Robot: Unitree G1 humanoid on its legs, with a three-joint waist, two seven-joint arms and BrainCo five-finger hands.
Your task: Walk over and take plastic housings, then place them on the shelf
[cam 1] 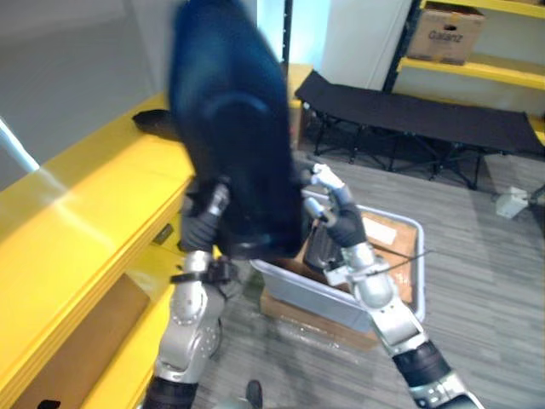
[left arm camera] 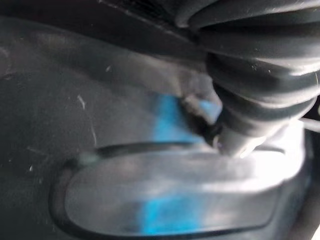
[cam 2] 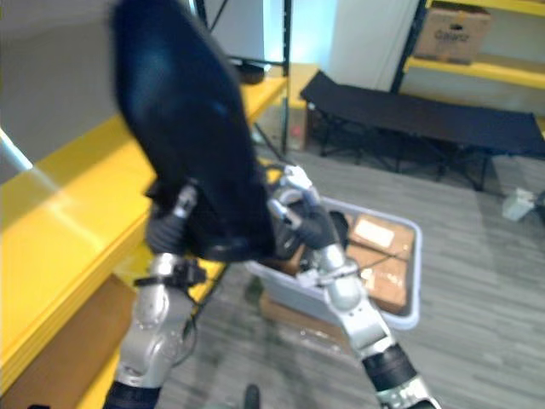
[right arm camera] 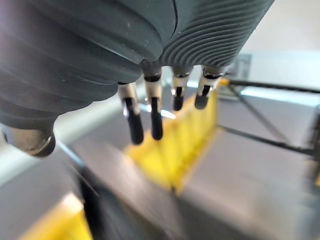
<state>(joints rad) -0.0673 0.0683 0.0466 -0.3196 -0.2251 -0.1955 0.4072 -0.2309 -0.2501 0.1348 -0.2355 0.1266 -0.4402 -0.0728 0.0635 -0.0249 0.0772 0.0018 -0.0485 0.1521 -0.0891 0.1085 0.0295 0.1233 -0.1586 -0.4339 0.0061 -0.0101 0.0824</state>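
Note:
A large dark plastic housing [cam 1: 234, 128] stands raised on end over the front edge of the yellow shelf [cam 1: 77, 221]. My left hand [cam 1: 203, 226] grips its lower rim from below, one digit lying across the front face and the rest hidden behind. The left wrist view looks straight onto the housing's surface [left arm camera: 100, 100]. My right hand [cam 1: 341, 217] is open just off the housing's lower right side. Its fingers [right arm camera: 150, 112] hang straight with nothing in them. A second dark housing [cam 1: 157, 123] lies farther back on the shelf top.
A grey bin [cam 1: 341, 298] holding cardboard boxes and a dark part sits on the floor under my right arm, on a flat carton [cam 1: 315, 325]. A black folding cot [cam 1: 426, 111] stands behind it. Another yellow rack carries a cardboard box [cam 1: 447, 34].

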